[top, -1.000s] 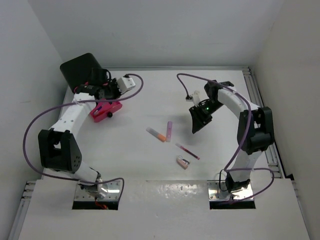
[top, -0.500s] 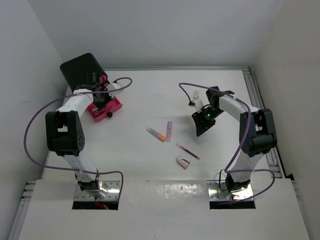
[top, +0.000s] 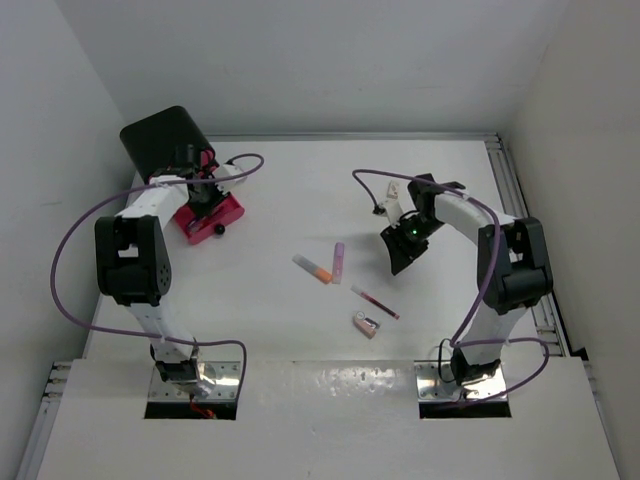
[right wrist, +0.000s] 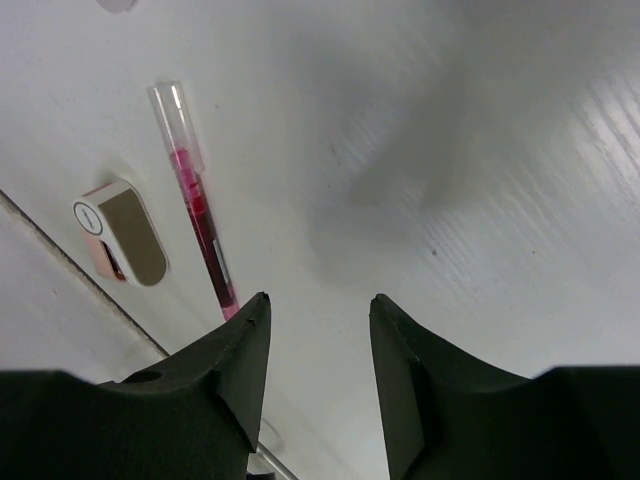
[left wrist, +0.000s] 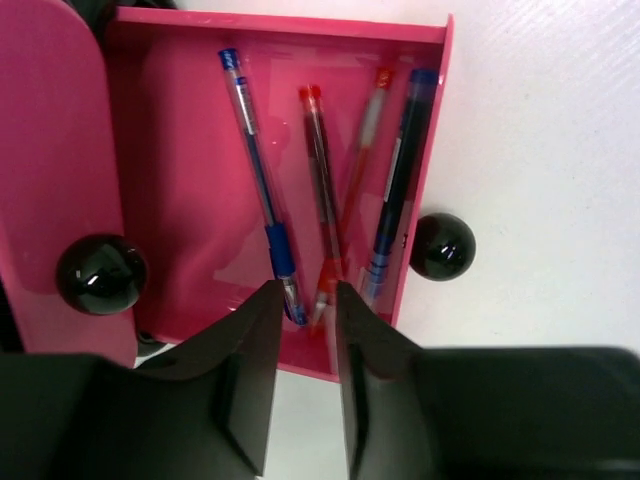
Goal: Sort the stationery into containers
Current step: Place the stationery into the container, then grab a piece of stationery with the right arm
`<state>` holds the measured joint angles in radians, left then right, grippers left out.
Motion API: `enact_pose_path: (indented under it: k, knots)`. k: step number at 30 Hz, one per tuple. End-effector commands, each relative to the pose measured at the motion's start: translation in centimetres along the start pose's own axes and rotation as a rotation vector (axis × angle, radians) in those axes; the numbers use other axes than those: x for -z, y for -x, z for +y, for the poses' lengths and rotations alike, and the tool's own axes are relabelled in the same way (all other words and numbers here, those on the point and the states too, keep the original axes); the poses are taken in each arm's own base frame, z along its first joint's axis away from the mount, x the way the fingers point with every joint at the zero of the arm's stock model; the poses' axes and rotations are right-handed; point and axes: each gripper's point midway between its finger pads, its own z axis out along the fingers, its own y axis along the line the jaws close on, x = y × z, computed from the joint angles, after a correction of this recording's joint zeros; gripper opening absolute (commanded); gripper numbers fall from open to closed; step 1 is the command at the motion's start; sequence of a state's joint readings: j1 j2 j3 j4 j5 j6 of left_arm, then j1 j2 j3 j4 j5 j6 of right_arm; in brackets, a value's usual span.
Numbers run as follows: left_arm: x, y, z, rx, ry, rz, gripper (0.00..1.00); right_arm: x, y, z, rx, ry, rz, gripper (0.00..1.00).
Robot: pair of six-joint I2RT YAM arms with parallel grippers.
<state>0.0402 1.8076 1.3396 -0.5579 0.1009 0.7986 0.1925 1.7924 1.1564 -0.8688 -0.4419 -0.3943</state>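
Observation:
The pink drawer (top: 225,213) stands pulled out of the black cabinet (top: 158,135) at the far left. My left gripper (top: 203,197) hovers over it. In the left wrist view the drawer (left wrist: 170,150) holds a blue pen (left wrist: 258,170), a red pen (left wrist: 320,190) and more pens, and my left gripper (left wrist: 308,300) is narrowly open and empty above its near end. On the table lie an orange-and-white marker (top: 313,268), a lilac marker (top: 338,262), a red pen (top: 375,302) and a pinkish block (top: 367,324). My right gripper (top: 396,255) is open and empty above the table. The pen (right wrist: 200,225) and the block (right wrist: 125,240) lie to its left.
The drawer's black knob (left wrist: 442,246) faces the table. A second pink drawer front with a knob (left wrist: 101,274) is at the left. Purple cables loop from both arms. White walls close in the table on three sides.
The left arm has swung back to the left and turned its wrist, bringing the gripper over the open drawer. The right gripper has shifted slightly.

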Motion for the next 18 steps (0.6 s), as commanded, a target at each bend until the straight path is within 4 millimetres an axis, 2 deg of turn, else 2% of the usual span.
enact_pose_path:
  k: [1, 4, 7, 9, 11, 13, 18]
  knots:
    - [0.8, 1.5, 2.1, 0.023, 0.062, -0.04, 0.36, 0.4, 0.4, 1.1, 0.09, -0.008, 0.001, 0.44]
    - [2.1, 3.0, 2.1, 0.036, 0.044, -0.118, 0.41, 0.3, 0.3, 1.5, 0.101, -0.019, 0.009, 0.44]
    - [4.7, 5.9, 2.5, 0.051, 0.063, -0.246, 0.44, 0.0, 0.2, 1.9, 0.087, -0.031, 0.004, 0.43]
    - [7.6, 9.1, 2.3, 0.037, 0.076, -0.358, 0.46, -0.4, 0.4, 2.6, 0.093, -0.041, 0.001, 0.43]
    - [9.0, 10.5, 2.1, 0.057, 0.079, -0.414, 0.48, -0.6, 0.4, 2.8, 0.085, -0.051, 0.004, 0.43]
    - [10.6, 12.9, 1.1, 0.028, 0.088, -0.47, 0.49, -1.0, 0.5, 3.5, 0.1, -0.055, 0.008, 0.43]
    - [12.7, 14.4, 0.8, 0.066, 0.13, -0.512, 0.51, -1.8, -0.1, 4.6, 0.126, -0.08, 0.017, 0.42]
